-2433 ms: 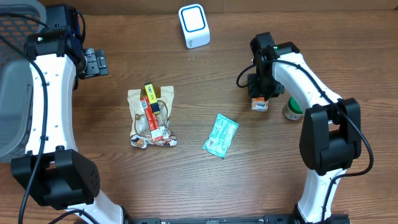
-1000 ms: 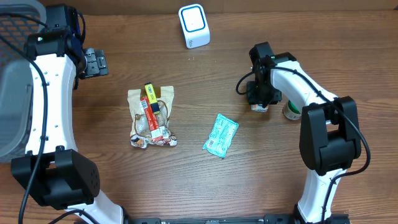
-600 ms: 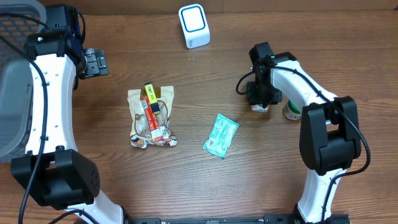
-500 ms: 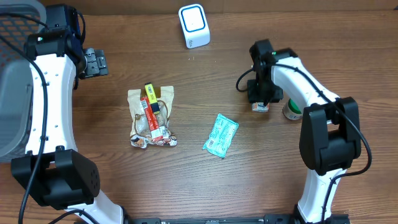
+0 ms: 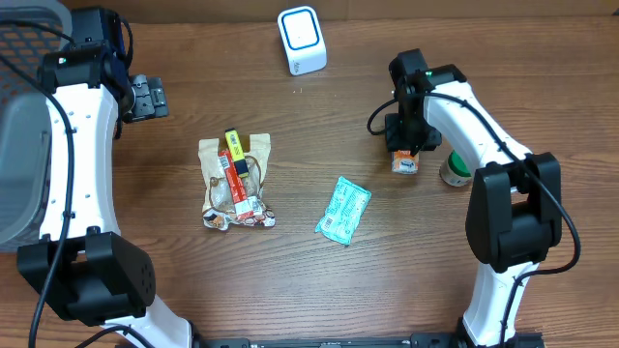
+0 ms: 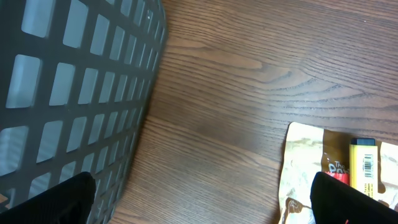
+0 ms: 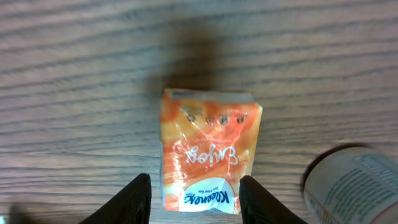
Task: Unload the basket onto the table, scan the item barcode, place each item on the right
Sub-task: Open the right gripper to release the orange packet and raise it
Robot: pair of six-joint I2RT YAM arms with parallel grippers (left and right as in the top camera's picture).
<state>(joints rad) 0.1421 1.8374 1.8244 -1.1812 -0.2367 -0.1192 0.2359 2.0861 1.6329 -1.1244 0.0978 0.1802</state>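
Note:
A small orange tissue pack point(image 5: 405, 163) lies flat on the wooden table, and no barcode shows on its upper face. My right gripper point(image 5: 404, 145) hovers just over it. In the right wrist view the pack point(image 7: 208, 149) sits between the two dark fingers of the right gripper point(image 7: 198, 199). The jaws stand partly open, with a gap of bare wood at the left finger. The white and blue scanner point(image 5: 302, 39) stands at the back of the table. My left gripper point(image 5: 150, 97) is wide open at the far left and holds nothing.
A white and green bottle point(image 5: 453, 172) stands just right of the pack, close to my right fingers point(image 7: 354, 183). A teal packet point(image 5: 343, 210) lies mid-table. A pile of snack bags point(image 5: 235, 184) lies left of centre. A grey mesh basket point(image 6: 74, 74) is beside my left gripper point(image 6: 202, 205).
My right gripper is back where it was earlier, over the orange pack, which stays in place. Its jaws widened a little. The left arm has not moved.

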